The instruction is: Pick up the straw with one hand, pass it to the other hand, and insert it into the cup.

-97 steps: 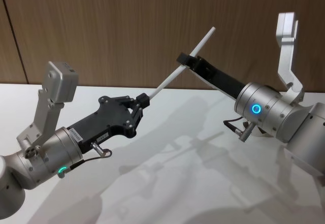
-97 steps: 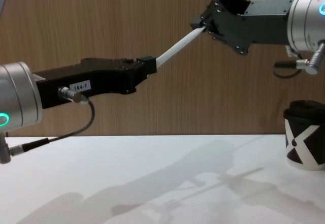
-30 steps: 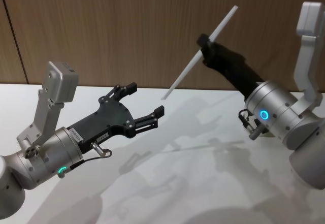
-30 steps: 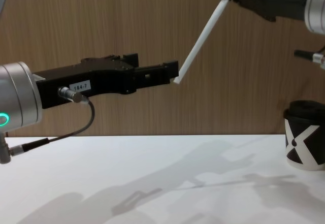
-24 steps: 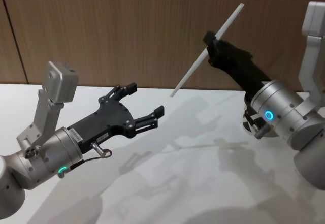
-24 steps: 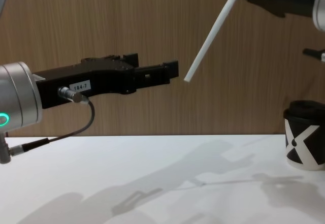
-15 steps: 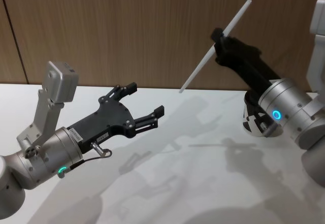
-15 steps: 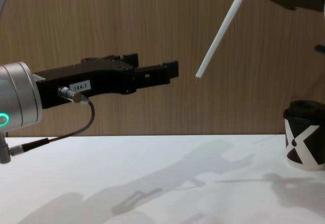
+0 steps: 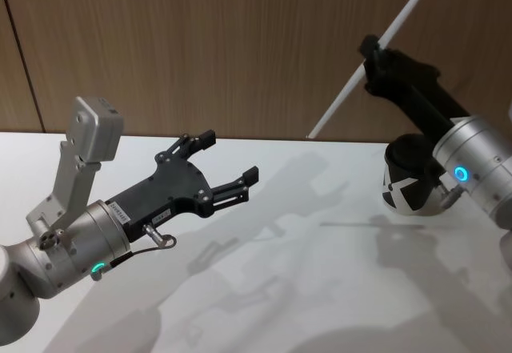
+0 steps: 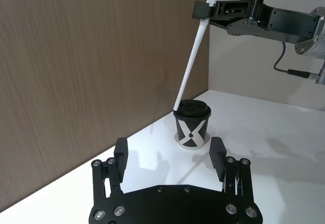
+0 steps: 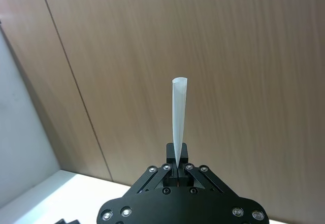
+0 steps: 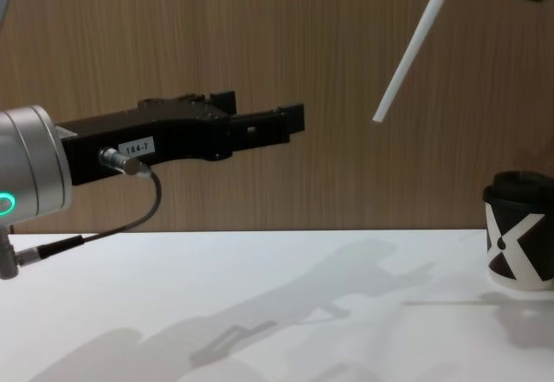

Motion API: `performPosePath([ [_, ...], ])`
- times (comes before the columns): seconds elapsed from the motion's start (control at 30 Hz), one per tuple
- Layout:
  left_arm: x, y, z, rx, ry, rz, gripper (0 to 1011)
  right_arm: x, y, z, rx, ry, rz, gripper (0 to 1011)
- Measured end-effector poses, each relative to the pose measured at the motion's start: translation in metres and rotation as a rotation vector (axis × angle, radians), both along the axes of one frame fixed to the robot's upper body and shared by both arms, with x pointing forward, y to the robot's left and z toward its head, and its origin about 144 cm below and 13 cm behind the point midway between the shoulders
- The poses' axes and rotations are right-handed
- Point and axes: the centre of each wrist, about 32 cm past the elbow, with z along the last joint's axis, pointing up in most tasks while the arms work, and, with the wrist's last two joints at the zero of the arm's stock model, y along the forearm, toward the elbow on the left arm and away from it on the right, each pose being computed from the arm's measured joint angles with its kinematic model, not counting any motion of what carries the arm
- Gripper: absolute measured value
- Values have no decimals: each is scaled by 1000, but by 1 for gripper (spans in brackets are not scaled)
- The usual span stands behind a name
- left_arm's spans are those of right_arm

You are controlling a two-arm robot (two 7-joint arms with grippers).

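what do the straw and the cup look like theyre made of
The straw: matte white, thin-walled and hollow at its open end, so likely paper or plastic; the look leaves that open. The right gripper holds it above the table. The cup: apparently black paper with a printed white X, a white base rim and a smooth black lid, probably plastic.

Readable marks: one label, one sign.
Small white label [image 12: 138, 147] reading "164-7" on the side of the left gripper [image 12: 290, 122], back near its wrist; large white X [image 12: 507, 243] on the black cup [image 12: 519, 217], well ahead of that gripper.
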Motion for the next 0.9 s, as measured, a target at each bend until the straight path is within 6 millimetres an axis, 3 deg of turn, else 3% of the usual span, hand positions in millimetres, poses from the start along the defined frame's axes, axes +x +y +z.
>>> performPosePath([
  [0.9,0,0,0,0,0,0,1003,12,-23,4,-68,19,-74,2],
])
